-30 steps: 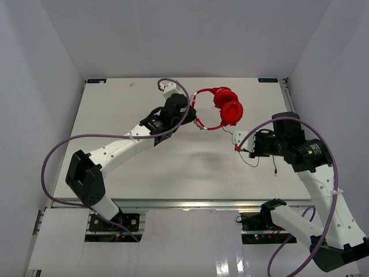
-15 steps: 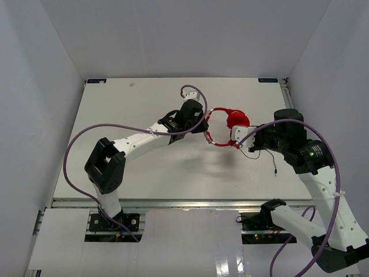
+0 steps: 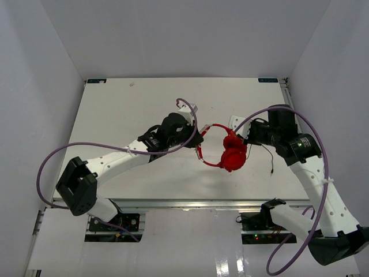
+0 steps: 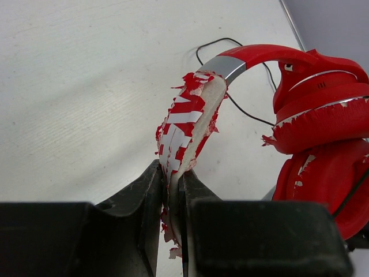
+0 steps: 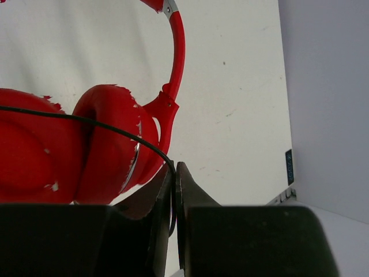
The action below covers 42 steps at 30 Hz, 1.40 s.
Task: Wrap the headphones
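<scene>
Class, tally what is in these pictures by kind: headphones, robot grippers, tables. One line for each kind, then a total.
Headphones: 1
Grippers: 2 (left gripper, right gripper)
Table: 1
Total: 4

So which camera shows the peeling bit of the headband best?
The left wrist view: the headband fills the middle, padding flaking, pinched in the left gripper. The top view shows only a thin red arc; the right wrist view shows just a smooth red stretch above an earcup.
</scene>
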Available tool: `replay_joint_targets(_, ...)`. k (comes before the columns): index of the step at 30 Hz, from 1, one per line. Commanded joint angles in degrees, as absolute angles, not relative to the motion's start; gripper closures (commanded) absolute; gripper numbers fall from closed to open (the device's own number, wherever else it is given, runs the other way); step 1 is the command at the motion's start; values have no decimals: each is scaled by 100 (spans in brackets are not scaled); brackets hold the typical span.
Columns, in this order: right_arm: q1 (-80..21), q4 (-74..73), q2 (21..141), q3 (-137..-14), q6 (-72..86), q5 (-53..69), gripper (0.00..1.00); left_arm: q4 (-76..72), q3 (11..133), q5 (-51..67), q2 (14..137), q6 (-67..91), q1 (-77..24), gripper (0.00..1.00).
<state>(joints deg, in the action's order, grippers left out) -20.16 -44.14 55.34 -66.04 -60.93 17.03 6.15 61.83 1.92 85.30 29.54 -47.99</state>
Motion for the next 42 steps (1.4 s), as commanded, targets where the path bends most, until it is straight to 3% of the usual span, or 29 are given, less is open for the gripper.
replay_joint_targets(1, -1872, -4043, 5648, -6655, -5746, 2346, 90, 171, 6044, 951, 7891, 2605, -4855, 100)
replay_joint_targets(26, -1470, -3149, 5953, -6120, -4449, 3316, 84, 353, 6006, 1491, 7433, 2570, -4985, 100)
replay_joint_targets(37, -1226, -3066, 6072, -6220, -4051, 4360, 70, 607, 6111, 1302, 7138, 2469, -4992, 100)
replay_joint_targets(42, -1127, -2966, 6144, -6184, -3710, 4950, 58, 753, 6231, 1347, 7018, 2516, -4992, 100)
